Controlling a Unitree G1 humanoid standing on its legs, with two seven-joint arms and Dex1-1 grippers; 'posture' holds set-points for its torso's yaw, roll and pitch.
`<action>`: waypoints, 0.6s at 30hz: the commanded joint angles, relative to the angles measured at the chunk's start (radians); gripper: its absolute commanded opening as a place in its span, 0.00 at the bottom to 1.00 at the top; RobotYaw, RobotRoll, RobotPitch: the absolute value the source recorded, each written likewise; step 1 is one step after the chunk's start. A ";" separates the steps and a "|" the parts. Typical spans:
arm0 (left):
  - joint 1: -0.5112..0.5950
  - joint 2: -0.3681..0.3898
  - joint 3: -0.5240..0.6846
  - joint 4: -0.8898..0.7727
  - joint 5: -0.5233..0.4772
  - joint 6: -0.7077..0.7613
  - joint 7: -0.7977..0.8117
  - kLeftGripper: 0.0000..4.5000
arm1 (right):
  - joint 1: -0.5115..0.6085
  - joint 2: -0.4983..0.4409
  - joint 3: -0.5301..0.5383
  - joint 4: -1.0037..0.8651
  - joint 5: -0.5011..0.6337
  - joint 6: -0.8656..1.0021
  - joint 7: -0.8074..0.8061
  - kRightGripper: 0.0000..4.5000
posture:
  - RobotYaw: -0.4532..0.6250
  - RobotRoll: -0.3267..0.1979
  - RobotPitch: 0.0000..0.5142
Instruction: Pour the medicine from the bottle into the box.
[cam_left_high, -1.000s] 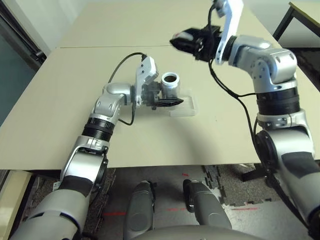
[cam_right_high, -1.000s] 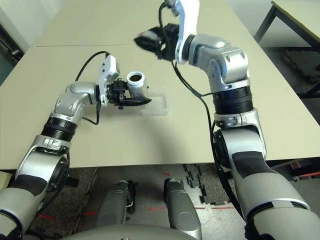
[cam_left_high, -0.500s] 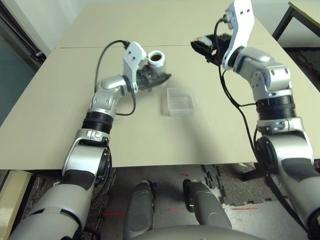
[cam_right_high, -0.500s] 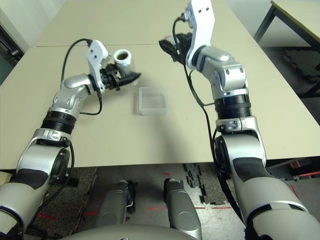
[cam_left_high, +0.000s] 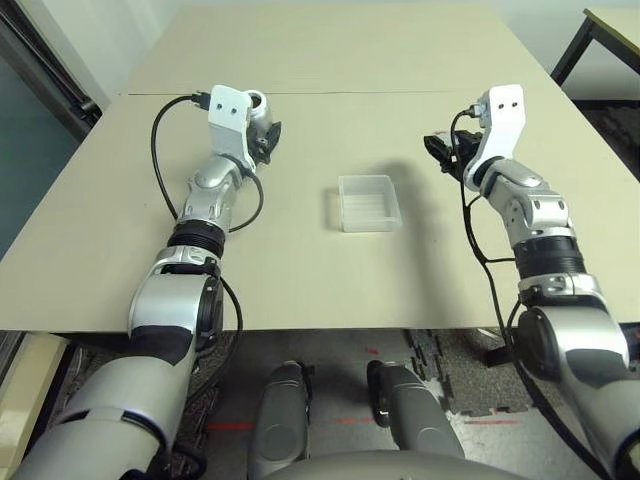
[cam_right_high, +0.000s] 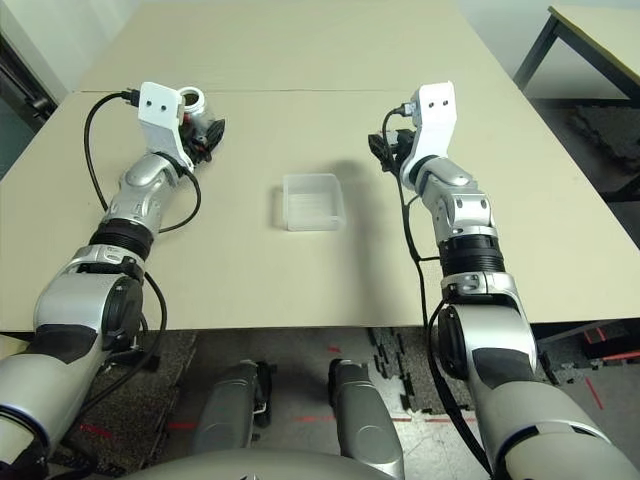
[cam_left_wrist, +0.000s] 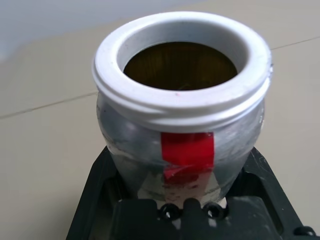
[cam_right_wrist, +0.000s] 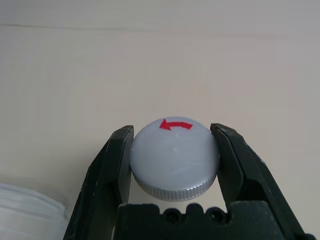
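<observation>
The bottle (cam_left_wrist: 182, 107) is held upright with its cap off, showing a white rim, a red mark and a dark inside where no separate pellets can be made out. My left gripper (cam_left_high: 266, 136) is shut on it at the table's far left. The clear box (cam_left_high: 368, 202) lies flat at the table's middle, between the arms; I cannot tell whether any medicine is in it. To its right, low over the table, my right gripper (cam_left_high: 440, 150) is shut on the round grey cap (cam_right_wrist: 175, 160) with the red arrow. A corner of the box (cam_right_wrist: 25, 210) lies beside that gripper.
The beige table (cam_left_high: 300, 270) has a thin seam (cam_left_high: 350, 93) running across behind both grippers. Black cables loop from each wrist. Another table's corner (cam_left_high: 612, 20) stands at the far right, beyond the edge.
My left arm has carried the bottle away from above the box to the far left and holds it upright. My right arm has come down and to the right with the cap.
</observation>
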 joint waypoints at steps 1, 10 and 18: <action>-0.012 -0.015 0.002 0.033 0.028 -0.027 0.064 0.56 | 0.015 0.018 -0.019 0.072 -0.006 -0.054 -0.014 0.57 | 0.47 0.62 0.20; 0.015 -0.021 0.002 0.031 0.046 -0.046 0.086 0.56 | 0.034 0.063 -0.014 0.178 -0.014 -0.117 -0.006 0.57 | 0.49 0.62 0.19; 0.026 -0.015 0.019 0.028 0.037 -0.045 0.087 0.56 | 0.017 0.076 -0.009 0.253 -0.037 -0.152 -0.002 0.57 | 0.51 0.62 0.19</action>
